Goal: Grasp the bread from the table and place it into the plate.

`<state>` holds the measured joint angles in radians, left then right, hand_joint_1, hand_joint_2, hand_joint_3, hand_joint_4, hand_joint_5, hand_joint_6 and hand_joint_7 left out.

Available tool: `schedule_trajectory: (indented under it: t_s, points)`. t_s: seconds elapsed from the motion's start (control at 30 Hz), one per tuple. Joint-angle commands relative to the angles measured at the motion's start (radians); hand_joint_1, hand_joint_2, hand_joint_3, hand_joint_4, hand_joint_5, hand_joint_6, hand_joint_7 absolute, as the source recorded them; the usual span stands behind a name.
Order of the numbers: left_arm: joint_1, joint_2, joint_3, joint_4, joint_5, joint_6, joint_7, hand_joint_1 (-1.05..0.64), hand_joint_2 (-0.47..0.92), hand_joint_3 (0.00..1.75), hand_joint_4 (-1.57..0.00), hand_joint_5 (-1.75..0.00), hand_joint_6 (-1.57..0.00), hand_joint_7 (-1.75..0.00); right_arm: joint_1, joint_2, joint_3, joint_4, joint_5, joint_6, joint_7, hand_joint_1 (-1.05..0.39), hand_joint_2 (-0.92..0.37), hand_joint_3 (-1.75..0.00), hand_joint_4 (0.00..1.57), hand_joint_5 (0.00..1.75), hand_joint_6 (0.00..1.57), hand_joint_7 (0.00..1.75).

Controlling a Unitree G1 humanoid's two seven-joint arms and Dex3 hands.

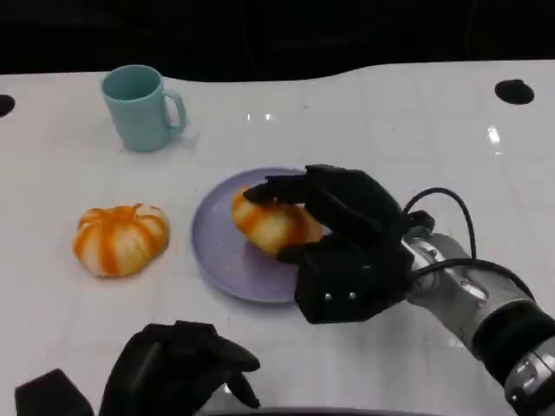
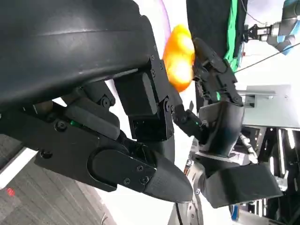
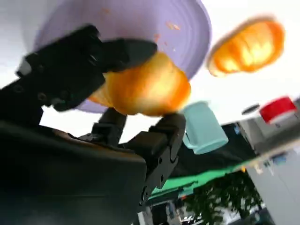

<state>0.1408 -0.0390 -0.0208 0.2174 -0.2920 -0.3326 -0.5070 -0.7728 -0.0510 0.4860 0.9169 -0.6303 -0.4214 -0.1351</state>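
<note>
No writing can be read on anything. Two orange bread rolls: the right hand [image 1: 334,247] grips one bread roll [image 1: 273,223] over the lavender plate [image 1: 217,251]; the second roll [image 1: 120,238] lies on the white table [image 1: 364,121], well to that hand's left. One teal mug [image 1: 140,107] stands beyond. The left hand [image 1: 178,368] rests curled, holding nothing.

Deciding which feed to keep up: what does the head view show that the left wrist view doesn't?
Head view: the mug and the second bread left of the plate. Left wrist view: a close look at the left hand, which holds nothing. Both: the right hand holding the bread.
</note>
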Motion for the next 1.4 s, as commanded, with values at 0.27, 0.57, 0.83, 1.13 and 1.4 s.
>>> schedule_trajectory:
  t_s: [0.27, 0.57, 0.83, 1.13, 1.4]
  points:
    - [0.017, 0.022, 0.003, -0.013, -0.017, 0.002, -0.02, -0.96, 0.88, 0.0, -1.13, -1.03, -1.43, -0.24, 0.089, -0.092, 0.007, -0.245, 0.004, 0.104, 0.16, -0.77, -0.92, -0.36, 0.02, 0.15, 0.12, 0.0]
    - [0.012, 0.03, 0.007, -0.008, -0.022, 0.002, -0.022, -0.95, 0.89, 0.0, -1.14, -1.03, -1.44, -0.22, 0.274, -0.169, -0.098, -0.512, 0.148, 0.035, 0.216, -0.71, -0.92, -0.31, 0.05, 0.34, 0.18, 0.03]
    - [-0.007, 0.034, 0.015, 0.011, -0.011, -0.012, -0.017, -0.97, 0.91, 0.01, -1.17, -1.01, -1.46, -0.2, 0.47, -0.209, -0.19, -0.677, 0.317, -0.076, 0.267, -0.58, -0.92, -0.27, 0.28, 0.59, 0.4, 0.13]
    - [-0.016, 0.039, 0.018, 0.024, -0.021, -0.012, -0.027, -0.96, 0.91, 0.0, -1.15, -1.01, -1.45, -0.19, 0.66, -0.232, -0.287, -0.741, 0.485, -0.237, 0.306, -0.38, -0.92, -0.28, 0.58, 1.27, 0.67, 0.74]
    - [-0.019, 0.045, 0.021, 0.029, -0.022, -0.015, -0.035, -0.96, 0.91, 0.0, -1.14, -1.02, -1.45, -0.19, 0.811, -0.252, -0.359, -0.814, 0.555, -0.252, 0.341, -0.29, -0.89, -0.41, 0.7, 1.68, 0.75, 1.01]
